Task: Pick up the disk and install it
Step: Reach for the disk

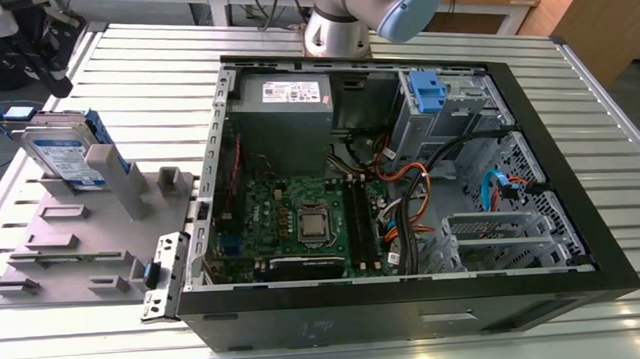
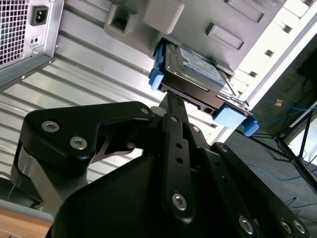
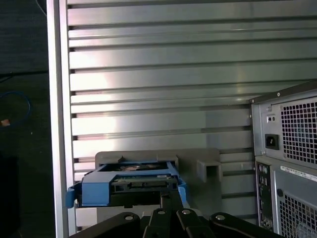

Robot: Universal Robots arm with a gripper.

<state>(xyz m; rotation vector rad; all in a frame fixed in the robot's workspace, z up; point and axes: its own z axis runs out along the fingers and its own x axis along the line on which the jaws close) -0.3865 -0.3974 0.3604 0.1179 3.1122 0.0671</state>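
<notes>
Exterior view: the disk (image 1: 69, 156) stands on edge in a grey rack (image 1: 61, 236) on the slatted table (image 1: 134, 58), at the exterior view's left, well apart from the open computer case (image 1: 409, 292). You see the arm's base behind the case, and its gripper close to the rack.

Second wrist view: the gripper (image 2: 168, 96) points toward the disk (image 2: 195, 69) but is not touching it. The blue rails (image 2: 156, 74) clip along its edges, and the rear of the case (image 2: 25, 29) sits off to one side.

First wrist view: the gripper (image 3: 166, 197) has its fingers drawn together with nothing between them. The disk (image 3: 131, 186) sits in the rack beyond the tips, connector edge facing you.

Handling, as a judgement: it's rigid metal, dense for its size, with smooth faces that could slip. It is likely shock-sensitive, so no knocks. Take hold across the two flat faces on the exposed part above the rack. Keep off the plastic rails and the connector edge; the rails probably flex.
</notes>
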